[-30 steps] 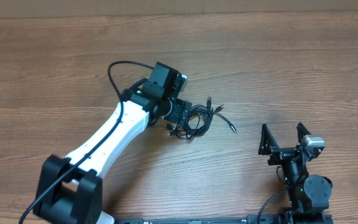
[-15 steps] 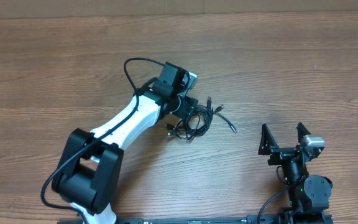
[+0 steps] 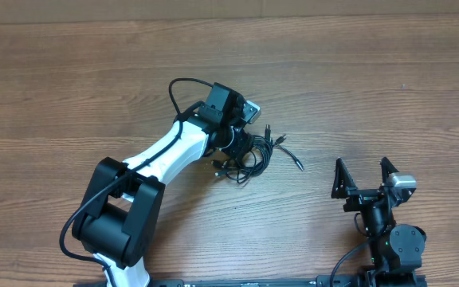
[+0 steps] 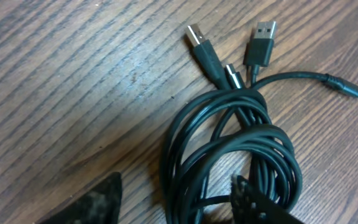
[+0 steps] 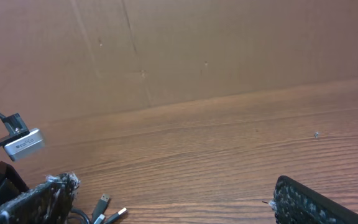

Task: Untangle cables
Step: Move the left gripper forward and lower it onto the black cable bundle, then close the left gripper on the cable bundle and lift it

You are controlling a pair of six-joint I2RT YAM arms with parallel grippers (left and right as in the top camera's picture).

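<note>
Overhead view of a wooden bench [image 3: 357,72]. Near the middle, a small knotted bundle of thin black cables [image 3: 252,156], lying flat on the wood. Loose ends trailing to the right of the bundle, one reaching out towards the bench's right half.

Directly over the left part of the bundle, the left hand [image 3: 236,147], at the end of a white arm [image 3: 170,150] stretching in from the lower left. Fingers partly open.

Close-up from the left wrist: cables [image 4: 229,143] coiled in several overlapping loops, crossed and wound through one another. Above the coil, two flat metal-tipped plugs [image 4: 197,37] side by side, pointing away, with a smaller plug tucked between their cords. Further right, one thin end with a slim plug [image 4: 347,88]. Left hand [image 4: 176,205] open at the bottom edge, one fingertip over bare wood to the left of the loops, the other over the coil itself. Contact with the cords impossible to judge.

At the lower right of the overhead view, well apart from the bundle, the right hand [image 3: 365,177], fingers spread, holding nothing. Same seen from the right wrist: right hand [image 5: 176,205] open over bare wood, cable plugs [image 5: 104,202] low at the left, a brown cardboard wall [image 5: 166,56] behind.
</note>
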